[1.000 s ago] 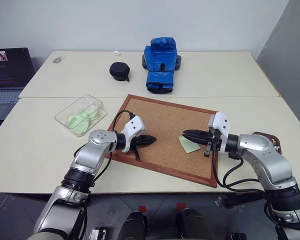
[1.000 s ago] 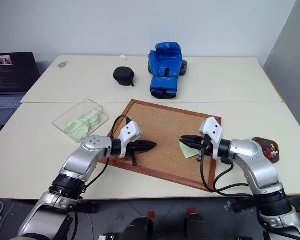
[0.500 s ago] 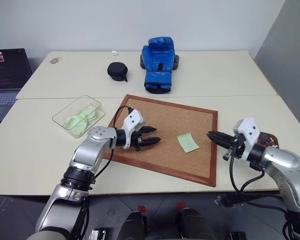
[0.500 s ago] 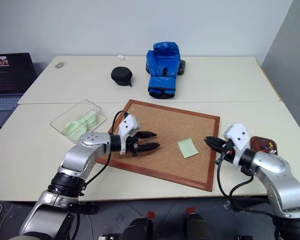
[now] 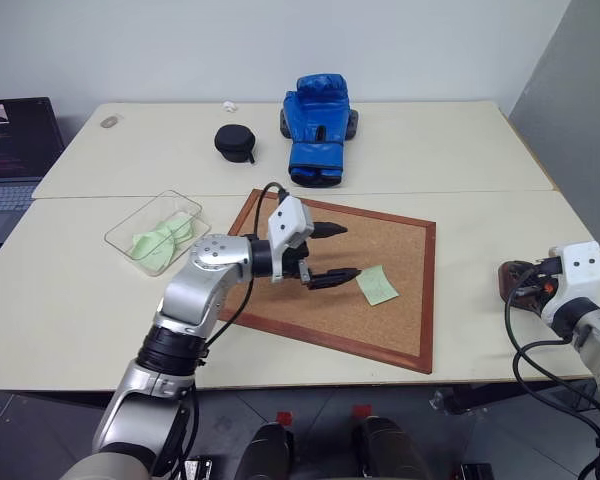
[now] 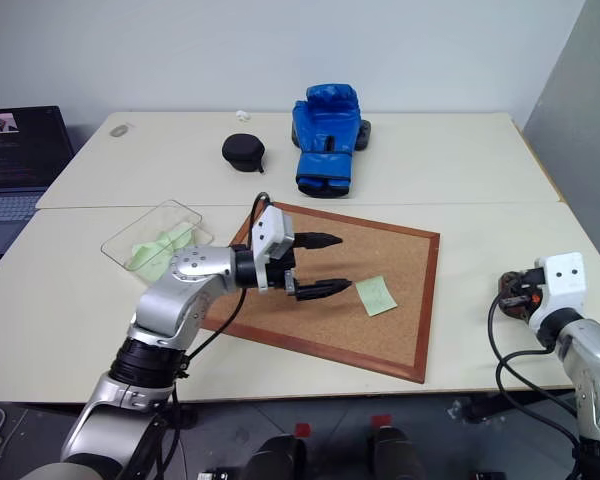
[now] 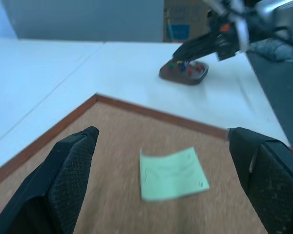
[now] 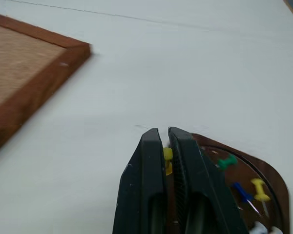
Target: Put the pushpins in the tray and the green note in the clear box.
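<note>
a: we've swung our right end effector (image 8: 167,146) off the corkboard (image 5: 280,305) and out over the tray (image 8: 263,178), closed on a yellow pushpin (image 8: 167,160), so a drop looks next.

b: and our left end effector (image 5: 333,253) has spread wide open, raised and aimed sideways at the green note (image 5: 377,285), which lies flat on the cork. the clear box (image 5: 120,236) waits on the tabletop (image 5: 70,290), well apart.

Silver-grey metal arm shells with black joint rings and looping black cables. White blocky wrist housing on the left gripper (image 5: 332,254), another on the right gripper (image 8: 167,146) at 3 o'clock. Fingers (image 7: 71,175) matte black, tapered, finely textured.
</note>
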